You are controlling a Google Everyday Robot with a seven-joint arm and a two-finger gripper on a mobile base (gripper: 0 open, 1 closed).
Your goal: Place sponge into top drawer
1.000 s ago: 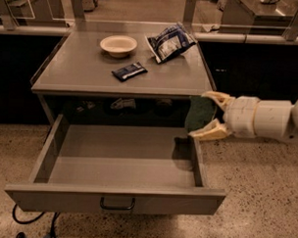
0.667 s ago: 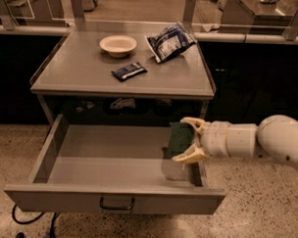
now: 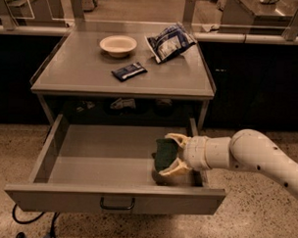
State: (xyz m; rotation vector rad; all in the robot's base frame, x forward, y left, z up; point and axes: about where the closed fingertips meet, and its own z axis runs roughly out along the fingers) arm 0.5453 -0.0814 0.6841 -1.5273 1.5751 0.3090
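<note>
The claw (image 3: 166, 155) is reaching in from the right on a white arm (image 3: 255, 155) and is hanging inside the open top drawer (image 3: 63, 199), over its right-hand part near the front. Its two cream fingers (image 3: 177, 138) are closed on the sponge (image 3: 163, 152), one above and one below, gripping it on edge with the dark green side facing the camera. The sponge is sitting just above the drawer floor; whether it is touching the floor cannot be told. The drawer is standing pulled well out, its small dark handle (image 3: 117, 204) showing at the centre of the front panel. On the worktop (image 3: 82, 74) above, a shallow cream bowl (image 3: 118, 44), a dark blue wrapper packet (image 3: 129, 71) and a crumpled snack bag (image 3: 169, 41) are lying apart from one another.
</note>
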